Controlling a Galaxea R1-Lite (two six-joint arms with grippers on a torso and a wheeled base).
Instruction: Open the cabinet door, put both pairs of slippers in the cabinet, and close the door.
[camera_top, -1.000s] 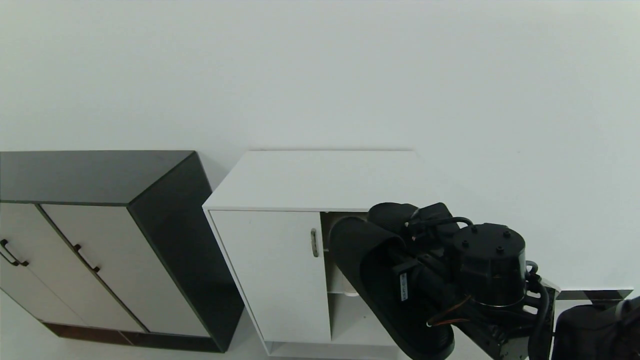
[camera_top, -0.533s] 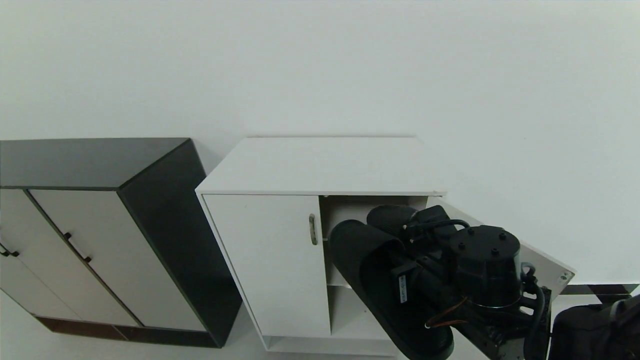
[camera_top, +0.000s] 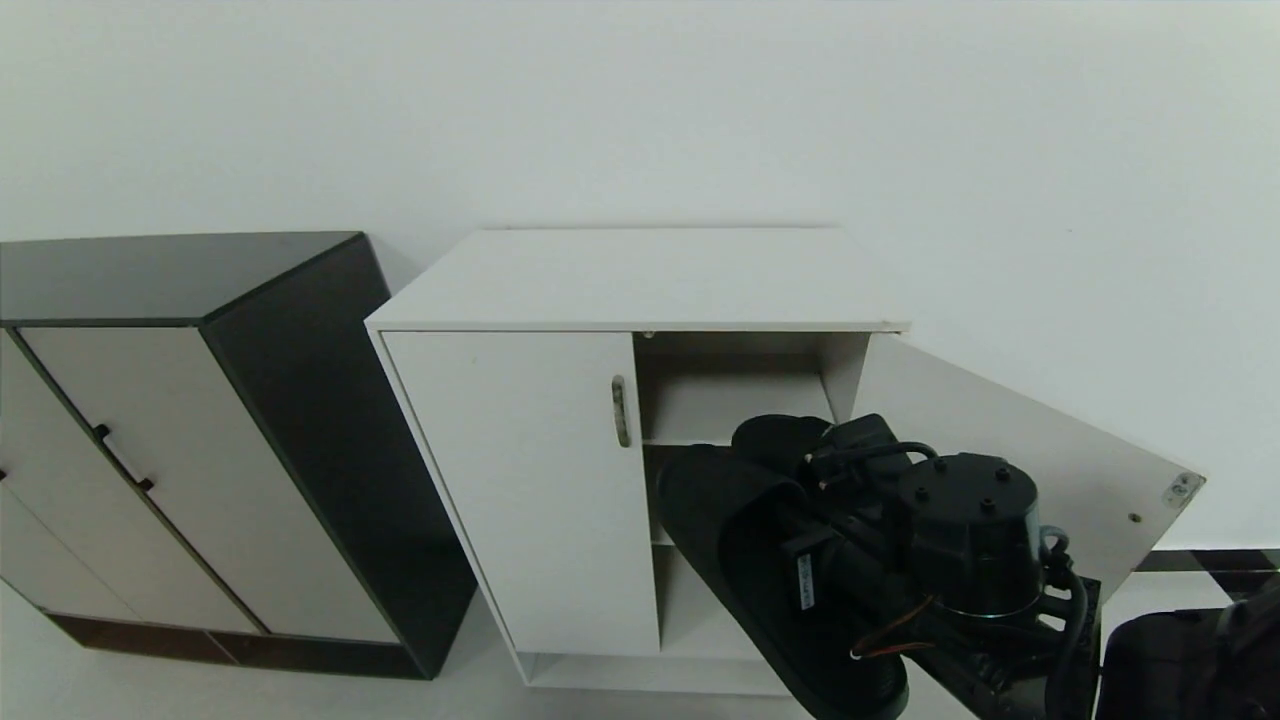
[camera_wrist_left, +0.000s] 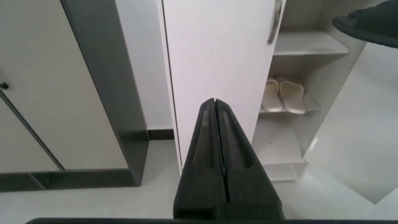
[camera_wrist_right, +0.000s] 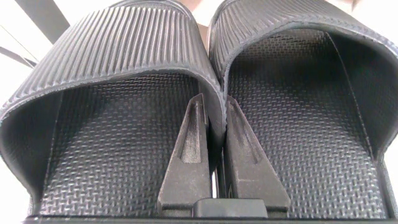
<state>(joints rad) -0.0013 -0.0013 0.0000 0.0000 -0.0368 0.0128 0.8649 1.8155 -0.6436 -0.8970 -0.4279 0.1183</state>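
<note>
- white cabinet (camera_top: 640, 280) stands on the floor against the wall. its right door (camera_top: 1000, 440) is swung wide open and its left door (camera_top: 520, 480) is shut, with a slim handle (camera_top: 619, 411) at the inner edge.
- right gripper (camera_wrist_right: 213, 102): narrow, clamped on the black slippers (camera_wrist_right: 205, 56). one finger sits inside each slipper, and the two inner side walls are pinched together between them.
- black slippers (camera_top: 760, 530) are held side by side in the air at the open right half, toes pointing toward the shelves. cannot tell whether the toes have crossed the cabinet's front edge.
- pale slippers (camera_wrist_left: 283, 94) lie as a pair on a shelf inside the open half, one level under the top shelf, toes inward.
- left gripper (camera_wrist_left: 214, 102): fingers pressed flat together, nothing between them. it is low, in front of the shut left door, clear of it.
- dark cabinet (camera_top: 300, 400) with light doors stands just beside the white cabinet, on its left.
</note>
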